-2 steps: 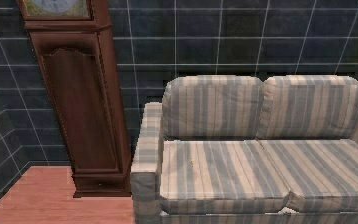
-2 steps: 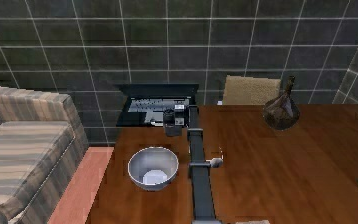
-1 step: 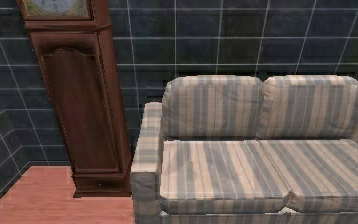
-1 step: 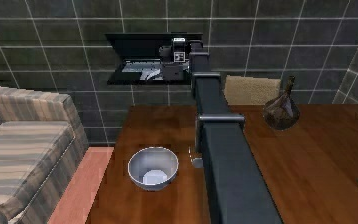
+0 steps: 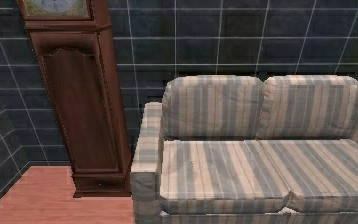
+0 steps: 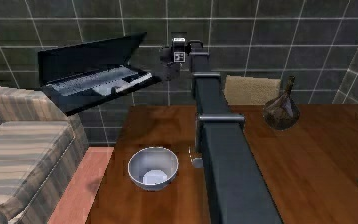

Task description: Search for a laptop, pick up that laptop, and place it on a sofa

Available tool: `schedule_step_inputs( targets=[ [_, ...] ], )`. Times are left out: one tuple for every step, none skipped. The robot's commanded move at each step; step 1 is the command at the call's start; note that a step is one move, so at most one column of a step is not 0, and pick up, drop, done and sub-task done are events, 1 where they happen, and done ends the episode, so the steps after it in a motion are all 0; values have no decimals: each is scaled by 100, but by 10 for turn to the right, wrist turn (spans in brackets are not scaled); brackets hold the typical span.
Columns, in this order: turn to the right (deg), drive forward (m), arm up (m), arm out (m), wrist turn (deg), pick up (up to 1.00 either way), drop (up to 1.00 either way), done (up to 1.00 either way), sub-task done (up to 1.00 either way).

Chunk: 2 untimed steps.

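Arm side view shows the gripper [image 6: 147, 76] holding the open laptop [image 6: 92, 75] in the air past the wooden table [image 6: 317, 150], so the carry is in hand, and the next move probably calls for shifting it over the striped sofa [image 6: 22, 140] seat.

A home's living room: a striped sofa [image 5: 257, 150] beside a grandfather clock [image 5: 82, 90], a wooden table [image 6: 317, 170], dark tiled walls [image 5: 237, 40].
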Motion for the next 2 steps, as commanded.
schedule_step_inputs(
  targets=[
    [0,0,0,0,-450,0,0,0,0],
    [0,0,0,0,-270,0,0,0,0]
  ],
)
